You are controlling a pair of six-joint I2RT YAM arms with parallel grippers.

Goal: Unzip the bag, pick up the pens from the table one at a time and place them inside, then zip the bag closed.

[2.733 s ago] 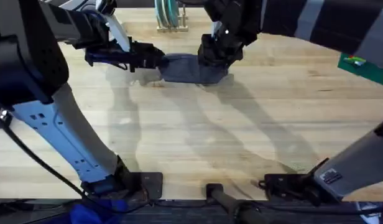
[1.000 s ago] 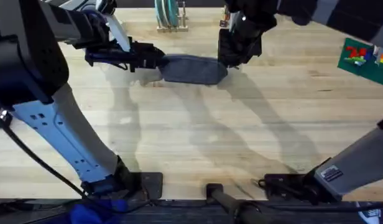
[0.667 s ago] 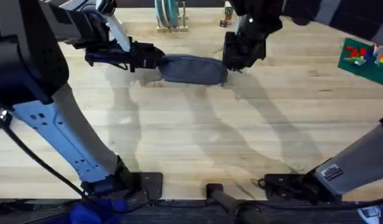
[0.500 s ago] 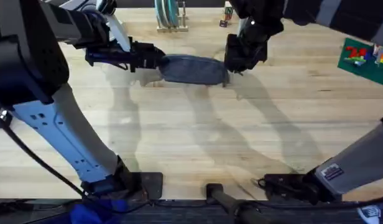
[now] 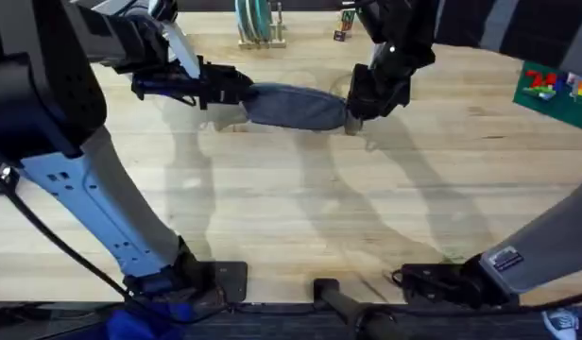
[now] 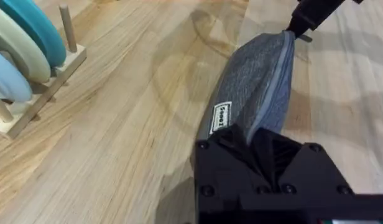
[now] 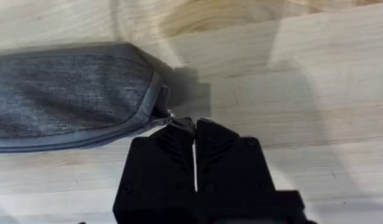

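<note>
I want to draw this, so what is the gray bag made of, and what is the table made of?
The bag looks like woven fabric: its blue-grey surface is speckled and matte, with a stitched zipper strip along the top. The table looks like pale wood: long planks with visible grain lines and a smooth, slightly shiny finish. Whether it is solid wood or a veneer cannot be told.

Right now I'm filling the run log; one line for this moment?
left tool: shut on bag end | right tool: shut on zipper pull, opposite end | zipper closed
</note>
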